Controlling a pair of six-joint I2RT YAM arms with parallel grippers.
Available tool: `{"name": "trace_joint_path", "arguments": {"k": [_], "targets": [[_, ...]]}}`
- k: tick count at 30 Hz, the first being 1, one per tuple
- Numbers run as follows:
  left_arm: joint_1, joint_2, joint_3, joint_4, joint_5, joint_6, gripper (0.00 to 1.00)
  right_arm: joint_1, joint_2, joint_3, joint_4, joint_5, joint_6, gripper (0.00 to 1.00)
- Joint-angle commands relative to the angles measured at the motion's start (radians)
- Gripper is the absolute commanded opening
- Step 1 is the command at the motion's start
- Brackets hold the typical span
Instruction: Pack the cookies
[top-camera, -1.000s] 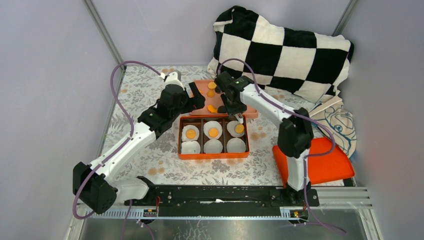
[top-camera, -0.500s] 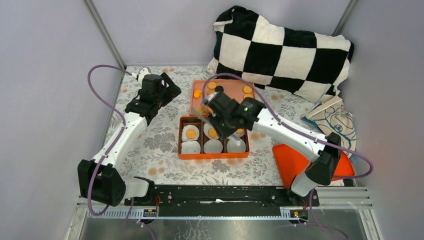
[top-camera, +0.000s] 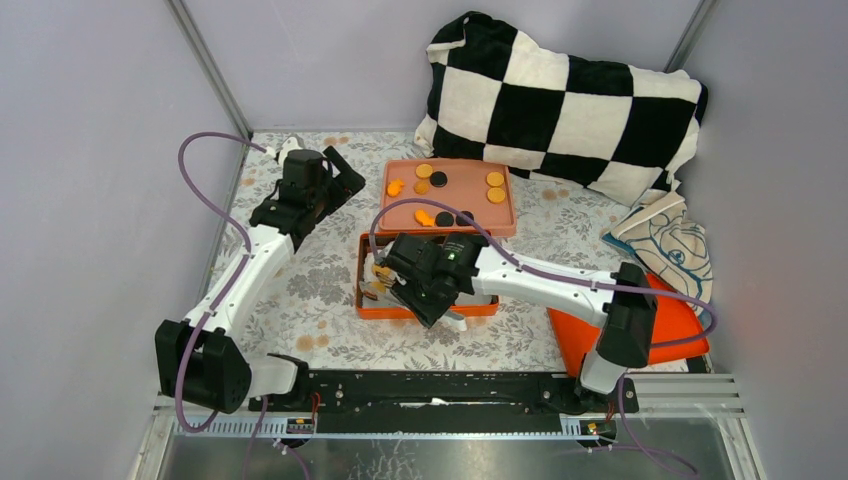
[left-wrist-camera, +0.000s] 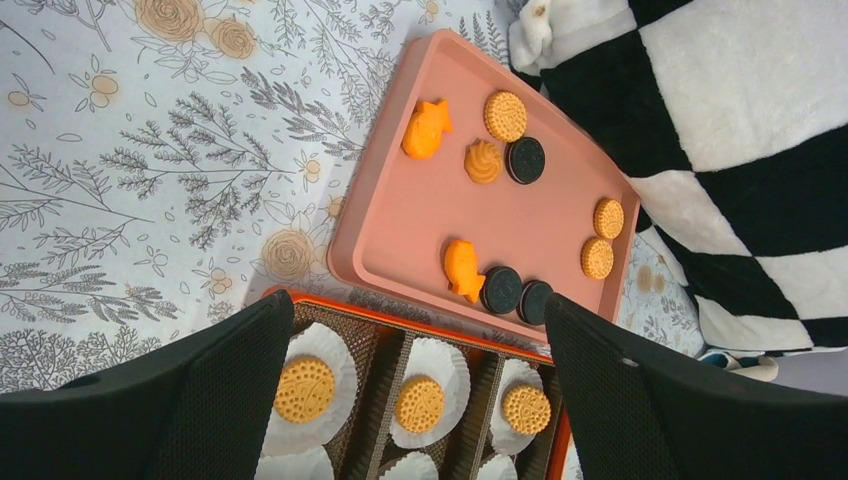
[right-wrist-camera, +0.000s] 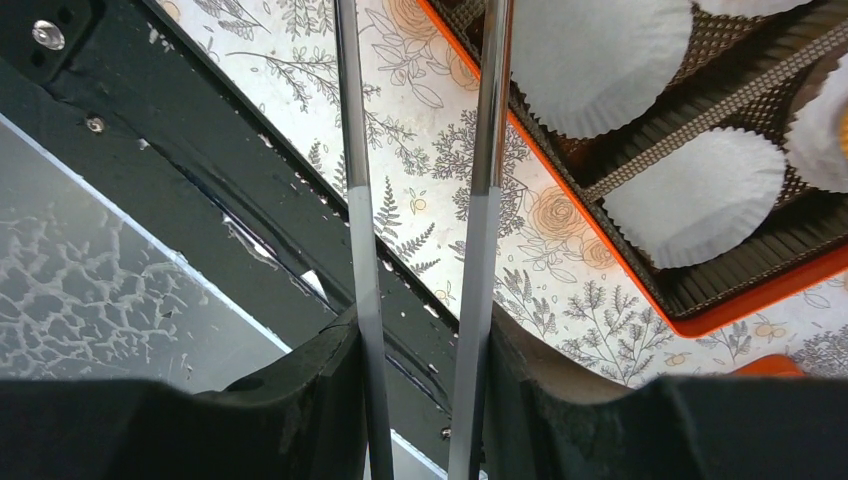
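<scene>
Right up front, the right gripper (right-wrist-camera: 420, 390) hangs over the near edge of the orange box (right-wrist-camera: 600, 240). Its fingers are clenched on a pair of metal tongs (right-wrist-camera: 362, 250), whose two blades stand apart with the tips out of shot. Just behind, white paper liners (right-wrist-camera: 690, 200) sit in the box's compartments. In the far row, three liners each carry one of the cookies (left-wrist-camera: 419, 402). Farther back, the pink tray (left-wrist-camera: 400, 230) lies just beyond the box with more cookies loose on it, orange ones and three black. Off to its left, the left gripper (top-camera: 335, 182) hovers above the floral cloth (top-camera: 300, 320), jaws spread wide, holding nothing. At the back leans a checkered pillow (top-camera: 560, 100).
</scene>
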Motion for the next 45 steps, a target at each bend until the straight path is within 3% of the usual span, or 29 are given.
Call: {"name": "trace_joint_path", "arguments": {"k": [1,4,9,16,29,36,45], "targets": [[0.006,-0.035,-0.029,0.017,0.007,0.002,0.99,0.004,0.021,-0.001,0.027,-0.037,0.008,0.24],[0.006,-0.046,-0.031,0.019,-0.001,0.009,0.99,0.005,0.040,0.000,0.031,-0.044,0.009,0.25],[0.007,-0.048,-0.030,0.028,0.013,0.020,0.99,0.005,0.053,0.004,0.039,-0.058,0.007,0.41],[0.007,-0.070,-0.050,0.078,0.067,0.042,0.99,0.006,0.058,0.020,0.039,-0.051,0.006,0.48],[0.007,-0.095,-0.057,0.108,0.106,0.061,0.99,0.005,0.018,0.037,0.043,0.060,0.019,0.49],[0.006,-0.115,-0.058,0.111,0.107,0.054,0.99,-0.003,0.003,0.156,0.004,0.317,0.005,0.50],[0.006,-0.103,-0.060,0.109,0.107,0.051,0.99,-0.244,0.075,0.232,0.028,0.347,-0.041,0.50]]}}
